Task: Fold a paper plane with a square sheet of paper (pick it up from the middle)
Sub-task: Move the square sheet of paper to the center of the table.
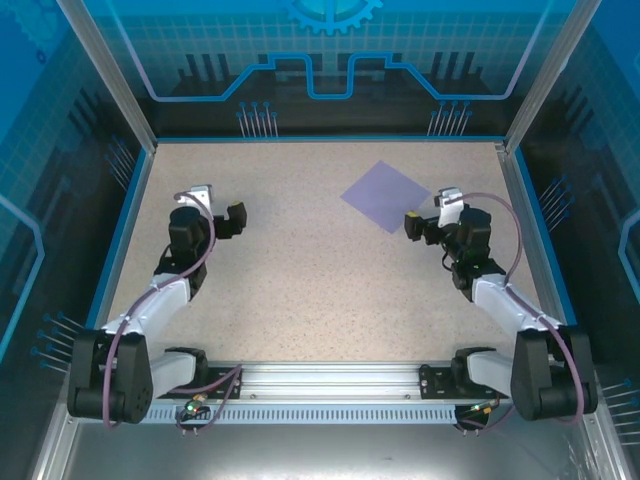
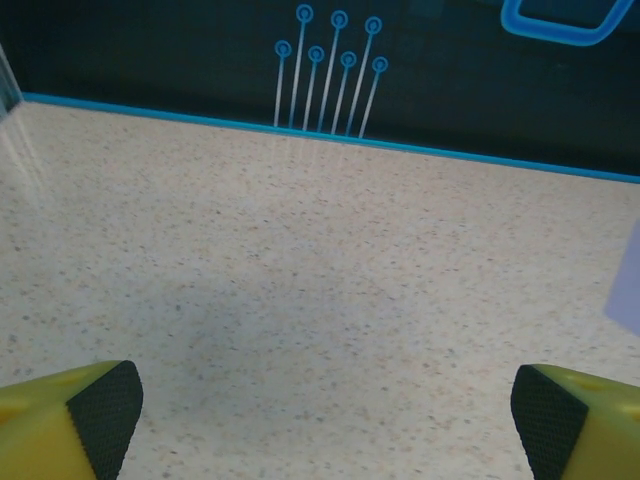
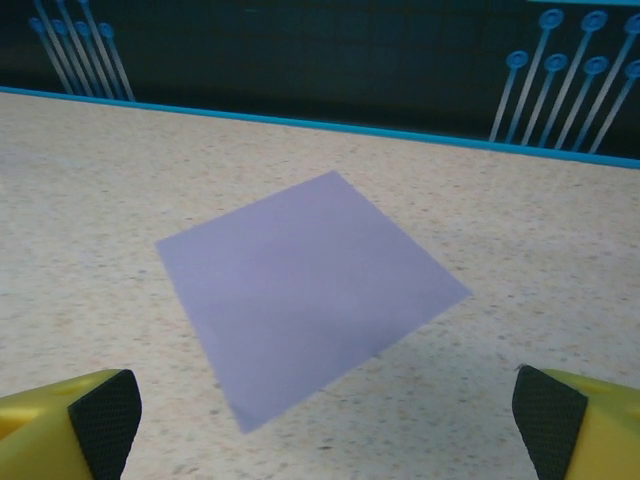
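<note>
Lavender-purple square sheet of paper (image 1: 387, 196) lies flat and unfolded on the speckled table (image 1: 300, 290), in the far right part, turned corner-on like a diamond. All four corners show in the top view and no crease is visible.

Right gripper (image 1: 428, 212): jaws spread wide, holding nothing. It sits just beside the sheet's near-right edge. The right wrist view has the sheet (image 3: 305, 290) ahead of the gripper (image 3: 328, 425) and between its two yellow fingers, whose black textured pads (image 3: 105, 420) are cut off at the bottom corners.

Left gripper (image 1: 222, 207): jaws also spread wide and empty, over bare table well apart from the sheet. In its wrist view the gripper (image 2: 330, 425) shows only the finger ends, with the pads (image 2: 105, 415) partly cropped. A pale lavender sliver (image 2: 628, 285) at the right edge is probably a corner of the sheet, but too little shows to be sure.

Markings: back wall (image 1: 320, 70) carries blue printed circuit lines tipped with rings, and a gear shape cut off by the top edge. Small coloured parts on the base rail (image 1: 320, 385) are too small to make out.
</note>
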You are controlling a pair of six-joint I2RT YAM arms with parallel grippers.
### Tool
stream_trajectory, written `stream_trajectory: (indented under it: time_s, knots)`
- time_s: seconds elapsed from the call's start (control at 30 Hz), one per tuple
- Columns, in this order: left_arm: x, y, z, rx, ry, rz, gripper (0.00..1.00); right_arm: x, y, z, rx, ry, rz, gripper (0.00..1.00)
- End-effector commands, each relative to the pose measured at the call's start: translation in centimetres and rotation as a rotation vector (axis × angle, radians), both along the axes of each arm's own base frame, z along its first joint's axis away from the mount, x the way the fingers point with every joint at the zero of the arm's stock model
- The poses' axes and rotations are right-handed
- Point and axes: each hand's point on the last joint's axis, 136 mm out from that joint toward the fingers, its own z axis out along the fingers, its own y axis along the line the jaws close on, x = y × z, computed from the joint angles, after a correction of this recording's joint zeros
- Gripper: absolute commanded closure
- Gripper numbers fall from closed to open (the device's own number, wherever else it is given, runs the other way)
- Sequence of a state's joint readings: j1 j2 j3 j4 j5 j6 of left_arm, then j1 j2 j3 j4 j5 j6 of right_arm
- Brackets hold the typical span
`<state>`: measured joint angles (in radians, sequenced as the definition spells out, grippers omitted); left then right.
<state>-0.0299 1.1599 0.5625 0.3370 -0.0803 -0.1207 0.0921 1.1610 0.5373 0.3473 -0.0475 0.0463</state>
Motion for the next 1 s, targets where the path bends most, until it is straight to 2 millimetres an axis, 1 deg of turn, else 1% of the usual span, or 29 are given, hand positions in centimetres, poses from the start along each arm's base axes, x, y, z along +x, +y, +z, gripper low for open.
stream_trajectory:
  time_s: [0.0, 0.13, 0.2, 0.23, 0.3, 0.4, 0.5, 0.6, 0.67, 0.77, 0.83, 0.97]
  knots:
    - [-1.2, -2.5, -1.0, -0.161, 0.142, -0.075, 0.01, -1.4, 2.3, -0.3, 0.078, 0.135, 0.039, 0.01]
    - [-1.6, -5.2, -1.1, -0.308, 0.235, -0.176, 0.01, -1.6, 4.3, -0.1, 0.18, 0.232, 0.041, 0.01]
    - [-1.7, -6.4, -1.2, -0.37, 0.272, -0.226, 0.01, -1.3, 5.2, -0.4, 0.206, 0.274, 0.02, 0.01]
    - [-1.7, -6.9, -1.2, -0.398, 0.291, -0.245, 0.01, -1.2, 5.9, -0.6, 0.221, 0.297, 0.017, 0.01]
    - [-1.5, -7.8, -1.2, -0.44, 0.318, -0.284, 0.01, -0.7, 6.7, -1.3, 0.253, 0.347, -0.009, 0.01]
    - [-0.9, -9.0, -1.0, -0.493, 0.345, -0.335, 0.01, 0.4, 7.5, -3.1, 0.283, 0.479, -0.09, 0.01]
    - [-0.2, -10.0, -1.1, -0.498, 0.374, -0.367, 0.01, 1.9, 7.8, -4.5, 0.282, 0.558, -0.178, 0.01]
    - [0.3, -11.1, -1.5, -0.503, 0.399, -0.394, 0.01, 3.2, 8.1, -5.9, 0.249, 0.591, -0.242, 0.01]
    - [0.7, -11.4, -1.7, -0.504, 0.411, -0.397, 0.01, 4.2, 8.2, -6.6, 0.22, 0.615, -0.281, 0.01]
    - [1.3, -11.7, -1.9, -0.502, 0.421, -0.397, 0.01, 5.4, 7.7, -8.1, 0.173, 0.692, -0.365, 0.01]
    - [1.7, -11.9, -1.8, -0.497, 0.421, -0.397, 0.01, 6.4, 7.5, -8.6, 0.13, 0.707, -0.419, 0.01]
    - [1.9, -12.0, -2.1, -0.488, 0.43, -0.393, 0.01, 8.4, 7.9, -9.8, 0.105, 0.726, -0.458, 0.01]
